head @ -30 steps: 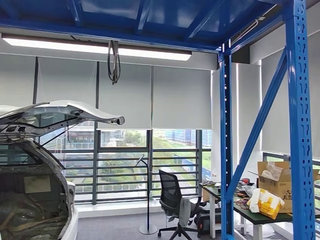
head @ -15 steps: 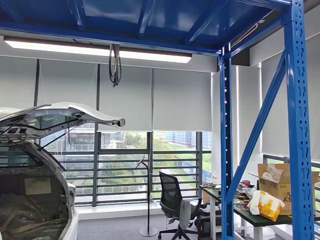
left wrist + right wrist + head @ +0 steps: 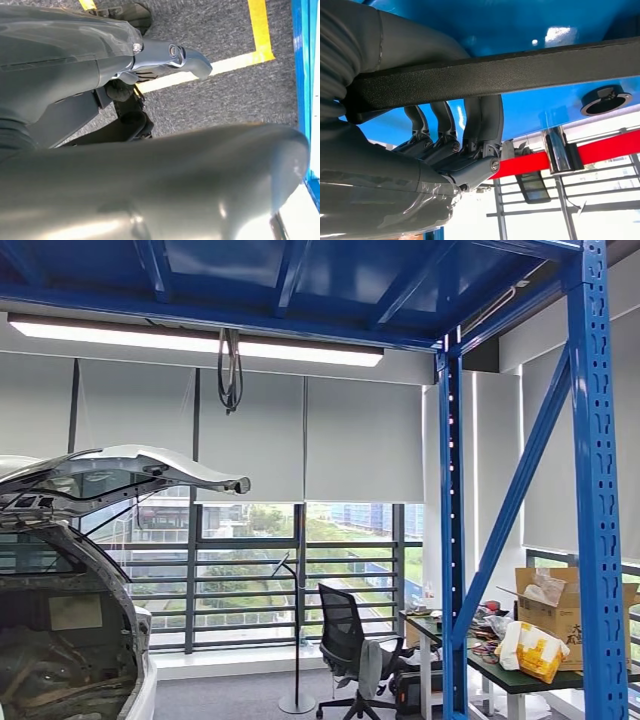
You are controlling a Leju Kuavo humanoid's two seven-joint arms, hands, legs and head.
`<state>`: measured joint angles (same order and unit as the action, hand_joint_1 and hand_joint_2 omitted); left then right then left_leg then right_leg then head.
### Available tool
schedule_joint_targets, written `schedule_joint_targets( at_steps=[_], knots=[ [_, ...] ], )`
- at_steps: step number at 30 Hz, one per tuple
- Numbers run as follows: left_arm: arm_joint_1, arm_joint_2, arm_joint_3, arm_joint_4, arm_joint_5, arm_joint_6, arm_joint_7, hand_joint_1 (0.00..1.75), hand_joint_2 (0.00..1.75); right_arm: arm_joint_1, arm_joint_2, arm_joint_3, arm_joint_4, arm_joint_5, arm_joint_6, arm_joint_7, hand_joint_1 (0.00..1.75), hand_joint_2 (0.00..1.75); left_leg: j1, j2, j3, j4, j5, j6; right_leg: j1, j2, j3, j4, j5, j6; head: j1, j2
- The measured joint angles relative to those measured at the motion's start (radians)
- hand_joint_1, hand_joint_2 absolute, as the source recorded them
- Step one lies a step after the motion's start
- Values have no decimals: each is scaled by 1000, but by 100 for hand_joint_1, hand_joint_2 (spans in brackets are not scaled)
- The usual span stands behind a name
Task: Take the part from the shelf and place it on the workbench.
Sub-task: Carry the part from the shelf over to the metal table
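Note:
A long black rough-surfaced part (image 3: 501, 72) runs across the right wrist view. My right hand (image 3: 463, 150) grips it, with the fingers (image 3: 486, 120) curled round behind it and the thumb above. Blue metal of the rack (image 3: 531, 20) lies close behind the part. In the left wrist view my left hand (image 3: 158, 55) hangs over grey carpet with a finger (image 3: 188, 56) stretched out and nothing in it.
In the head view, blue rack posts (image 3: 600, 500) and a diagonal brace stand at the right under a blue deck. A green-topped table (image 3: 521, 672) carries cardboard boxes and clutter. A white car with raised tailgate (image 3: 113, 472) is at the left, an office chair (image 3: 347, 645) in the middle. Yellow floor lines (image 3: 241, 60) cross the carpet.
The head camera tipped up slightly a second ago, so the whole scene sits a little lower. Nothing in the room has moved.

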<state>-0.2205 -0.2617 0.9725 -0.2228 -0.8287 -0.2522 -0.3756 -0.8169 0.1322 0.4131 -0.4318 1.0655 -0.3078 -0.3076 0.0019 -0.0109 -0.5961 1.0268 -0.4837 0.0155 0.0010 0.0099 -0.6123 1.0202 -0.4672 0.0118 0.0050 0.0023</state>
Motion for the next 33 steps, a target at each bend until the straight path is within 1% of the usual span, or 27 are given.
schedule_joint_targets(
  at_steps=[8,22,33],
  knots=[
    [1,0,12,0,15,-8,12,0,175,0,-1,0,0,0,0,-3,175,175,0,0,0,0,0,0,0,0,0,0,0,0,0,0],
    [1,0,18,0,21,10,17,0,175,0,-1,0,0,1,0,-3,175,175,0,0,0,0,0,0,0,0,0,0,0,0,0,0],
    [1,0,26,0,33,10,4,0,175,0,-2,-1,0,2,0,-3,175,175,0,0,1,0,0,0,0,0,1,0,0,0,0,0]
  ],
)
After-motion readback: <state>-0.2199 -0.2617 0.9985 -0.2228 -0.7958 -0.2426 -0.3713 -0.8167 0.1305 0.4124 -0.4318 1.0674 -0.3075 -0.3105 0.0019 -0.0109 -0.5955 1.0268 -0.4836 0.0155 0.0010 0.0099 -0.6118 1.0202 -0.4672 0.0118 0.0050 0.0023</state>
